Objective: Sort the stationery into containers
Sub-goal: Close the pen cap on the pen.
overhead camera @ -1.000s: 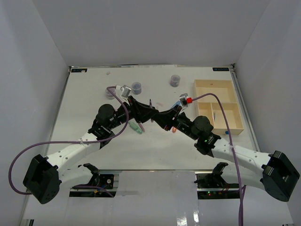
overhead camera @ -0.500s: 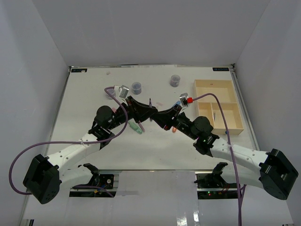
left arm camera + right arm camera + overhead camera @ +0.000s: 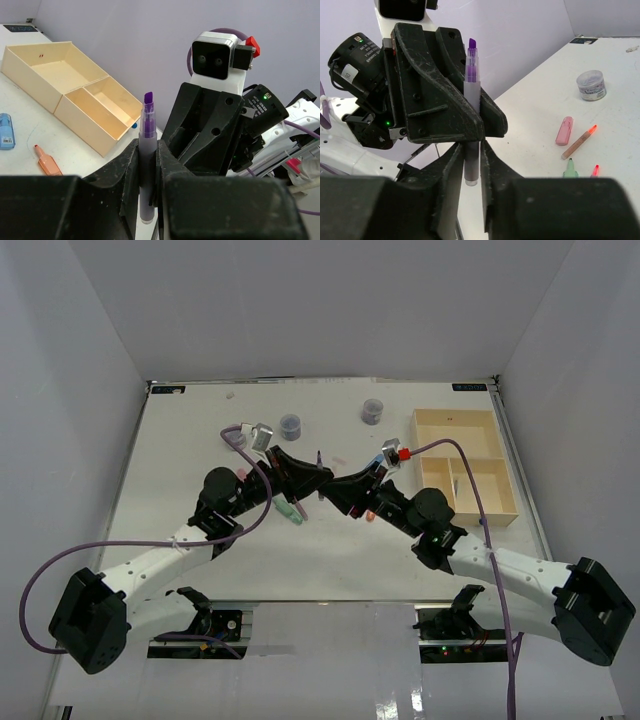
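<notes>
- the left pincer has squeezed in since a second ago?
- yes, it now pinches the purple marker, and the right pincer is opening to let go of that same marker. it's held above the surface between both arms, well apart from the wooden tray.

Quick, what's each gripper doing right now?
Left gripper: closed on the purple highlighter.
Right gripper: opening to let go of the same purple highlighter.
</notes>
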